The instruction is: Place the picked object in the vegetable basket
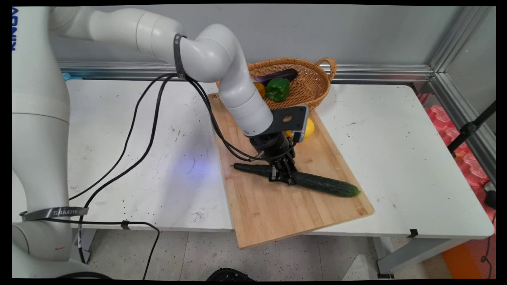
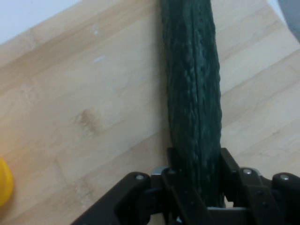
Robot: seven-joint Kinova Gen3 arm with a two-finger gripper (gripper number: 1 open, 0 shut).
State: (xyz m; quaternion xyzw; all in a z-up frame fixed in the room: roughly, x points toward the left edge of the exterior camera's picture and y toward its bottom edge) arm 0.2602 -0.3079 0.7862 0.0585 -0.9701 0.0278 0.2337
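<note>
A long dark green cucumber (image 1: 324,184) lies across the wooden cutting board (image 1: 277,209). My gripper (image 1: 282,177) reaches down onto its middle, fingers closed against both sides of it. In the hand view the cucumber (image 2: 192,93) runs up the picture from between the two fingers (image 2: 171,176), which press its flanks, and it rests on the board (image 2: 84,117). A yellow fruit (image 1: 309,128) sits on the board's far part, partly hidden by the hand's black camera plate; its edge shows as a yellow fruit (image 2: 3,183) at the hand view's left.
A wicker basket (image 1: 313,85) stands behind the board, holding a green pepper (image 1: 277,89), a dark purple eggplant (image 1: 283,74) and something orange-yellow. Black cables (image 1: 134,130) hang from the arm over the table's left part. The board's near corner overhangs the table's front edge.
</note>
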